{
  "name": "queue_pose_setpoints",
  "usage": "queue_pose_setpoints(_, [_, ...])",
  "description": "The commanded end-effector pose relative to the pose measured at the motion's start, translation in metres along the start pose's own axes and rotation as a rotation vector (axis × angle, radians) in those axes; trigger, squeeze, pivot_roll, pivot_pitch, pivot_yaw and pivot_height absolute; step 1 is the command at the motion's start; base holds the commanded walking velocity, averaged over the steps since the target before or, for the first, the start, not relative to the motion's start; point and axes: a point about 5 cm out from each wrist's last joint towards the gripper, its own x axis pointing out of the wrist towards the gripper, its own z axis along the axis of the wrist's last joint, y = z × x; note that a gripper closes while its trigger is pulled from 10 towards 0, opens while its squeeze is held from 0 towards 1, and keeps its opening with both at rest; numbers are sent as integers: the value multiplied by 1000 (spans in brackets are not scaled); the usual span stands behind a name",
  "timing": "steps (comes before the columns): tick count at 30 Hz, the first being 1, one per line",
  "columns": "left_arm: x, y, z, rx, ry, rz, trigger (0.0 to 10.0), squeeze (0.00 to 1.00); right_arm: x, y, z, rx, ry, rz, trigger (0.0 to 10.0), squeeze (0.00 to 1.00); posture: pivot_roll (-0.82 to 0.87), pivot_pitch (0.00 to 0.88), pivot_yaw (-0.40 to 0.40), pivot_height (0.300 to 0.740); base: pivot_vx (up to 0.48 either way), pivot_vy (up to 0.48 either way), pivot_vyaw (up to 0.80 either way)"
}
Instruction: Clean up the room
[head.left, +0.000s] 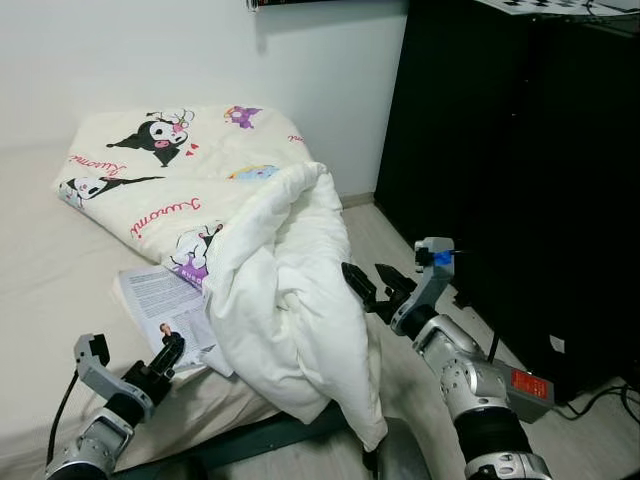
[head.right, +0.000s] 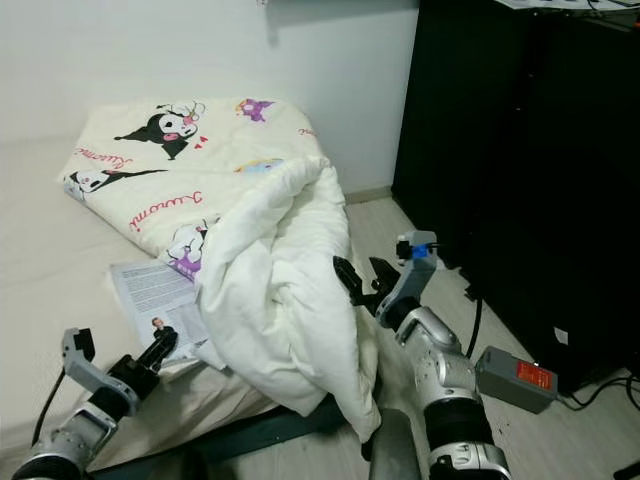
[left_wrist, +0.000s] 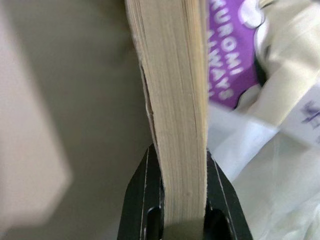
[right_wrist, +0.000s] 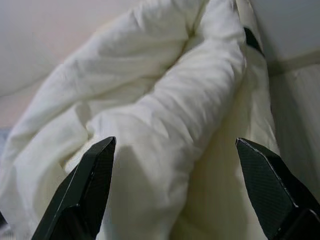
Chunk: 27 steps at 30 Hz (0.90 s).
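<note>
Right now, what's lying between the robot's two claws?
The bunched white quilt hangs off the bed edge between the left claw, clamped on a magazine, and the open right claw, in both eye views.

- A tall black cabinet (head.left: 520, 170) is seen standing on the right, against the white wall (head.left: 200, 55).
- Pale wooden floor (head.left: 590, 435) is seen below it.
- Black cables (head.left: 600, 400) are laid on the floor, near the cabinet.

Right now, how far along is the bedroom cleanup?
Early. Nothing looks finished: the comforter lies bunched, spilling off the bed edge. In hand: the left end effector is shut on the magazine, pages clamped in the wrist view. The right end effector is open, facing the comforter, which is left to straighten.
</note>
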Motion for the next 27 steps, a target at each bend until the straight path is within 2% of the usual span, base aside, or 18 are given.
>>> queue_pose_setpoints(1, [9, -12, 33, 71, -138, -51, 196, 0, 4, 4, -1, 1, 12, 18, 10000, 0, -82, 3, -34, 475, 0, 0, 0])
queue_pose_setpoints(6, [17, -20, 37, 77, -161, -81, 392, 0, 5, 4, -2, -1, 18, 22, 10000, 0, -84, 0, -35, 475, 0, 0, 0])
queue_pose_setpoints(8, [25, -29, 41, 94, -181, -103, 314, 0, 7, 5, -2, 0, 23, 23, 10000, 0, -87, 0, -32, 475, 0, 0, 0])
queue_pose_setpoints(13, [31, -36, 49, 123, -207, -100, 275, 0, 9, 5, -7, -9, 54, 8, 10000, 0, -85, 0, -29, 475, 0, 0, 0])
queue_pose_setpoints(24, [29, -31, 48, 216, -157, -29, 431, 0, 10, 5, -18, -27, 106, -17, 10000, 0, -80, 0, -22, 475, 0, 0, 0])
queue_pose_setpoints(26, [28, -27, 48, 274, -149, 35, 314, 0, 10, 4, -18, -34, 103, -18, 10000, 0, -85, 0, -24, 475, 0, 0, 0])
queue_pose_setpoints(27, [28, -27, 48, 274, -149, 35, 314, 0, 10, 4, -18, -34, 103, -18, 10000, 0, -85, 0, -24, 475, 0, 0, 0])
